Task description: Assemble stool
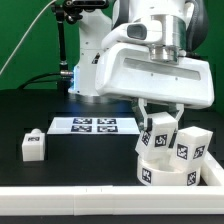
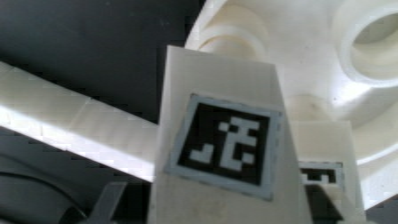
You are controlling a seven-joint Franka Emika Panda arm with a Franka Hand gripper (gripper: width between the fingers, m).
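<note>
At the exterior view's left a spare leg (image 1: 33, 146) lies on the table (image 1: 80, 160), well apart from the claw (image 1: 160, 120), which clamps the held leg (image 1: 161, 138) upright, its long axis pointing down at the seat (image 1: 175, 172) just beneath.

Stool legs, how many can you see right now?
3: a loose leg at the exterior view's left, a second leg in the gripper over the seat, a third leg beside it. Others may be hidden.
</note>
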